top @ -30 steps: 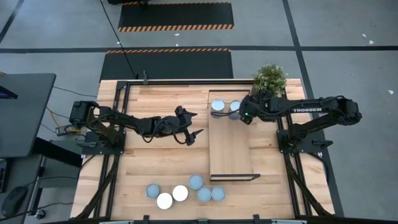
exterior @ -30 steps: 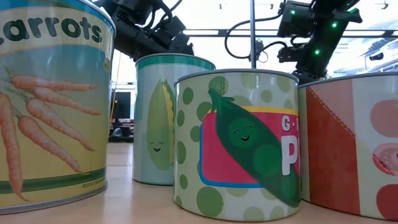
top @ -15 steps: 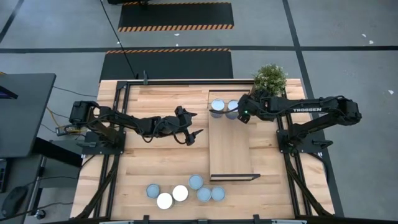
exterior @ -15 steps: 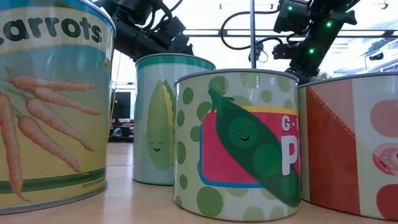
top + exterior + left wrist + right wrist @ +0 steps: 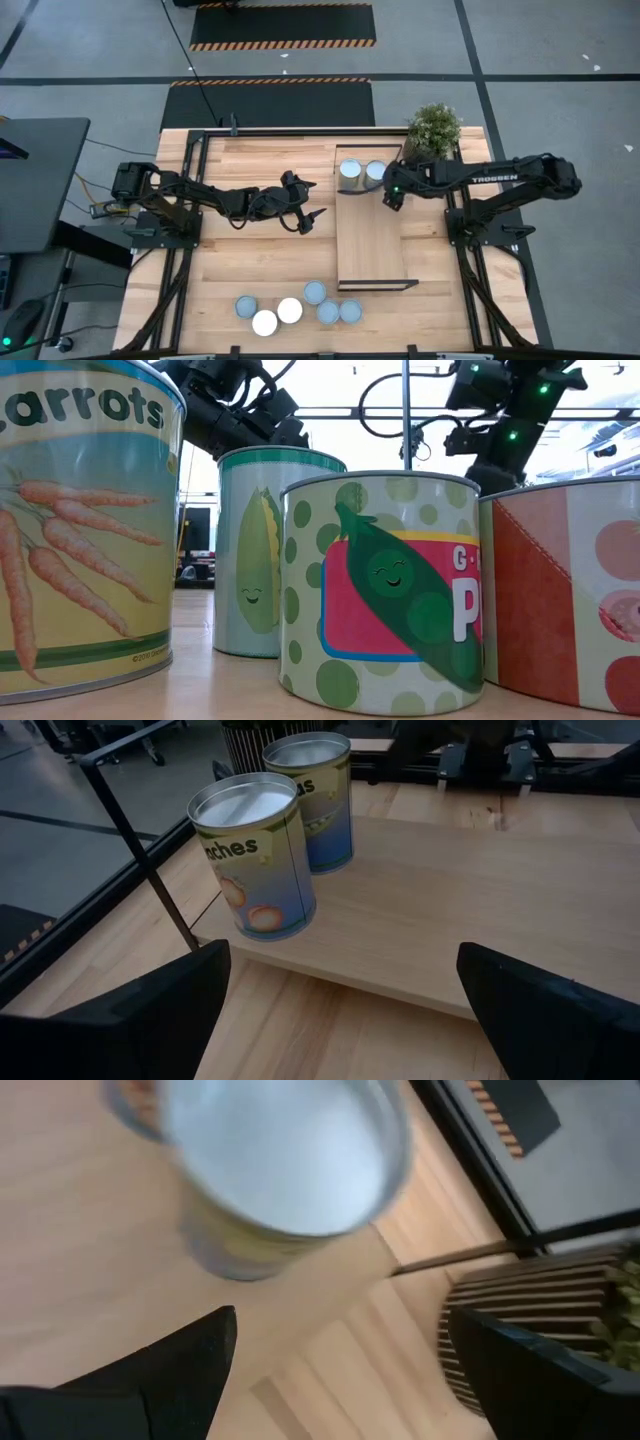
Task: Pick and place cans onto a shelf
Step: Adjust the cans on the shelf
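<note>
Two cans (image 5: 350, 170) (image 5: 375, 170) stand upright on their bases at the far end of the light-wood shelf (image 5: 372, 240). In the left wrist view they are the peaches can (image 5: 255, 855) and a second can (image 5: 315, 800). Several more cans (image 5: 300, 310) stand near the table's front edge and fill the low view, among them the peas can (image 5: 385, 590). My right gripper (image 5: 389, 197) hangs open over the shelf, just near-right of the two cans, with one can's top (image 5: 280, 1150) past its fingers. My left gripper (image 5: 316, 202) waits open over the table, left of the shelf.
A potted plant (image 5: 434, 125) stands at the table's far right corner, close behind the right arm; its slatted pot (image 5: 540, 1300) shows in the right wrist view. Dark frame rails (image 5: 190, 200) run along the table's sides. Bare shelf board lies nearer than the two cans.
My right gripper has swung a little toward the table's near edge, away from the two cans on the shelf, and its jaws stay open. The right-hand can's top, partly covered before, now shows whole. The cans have not moved.
</note>
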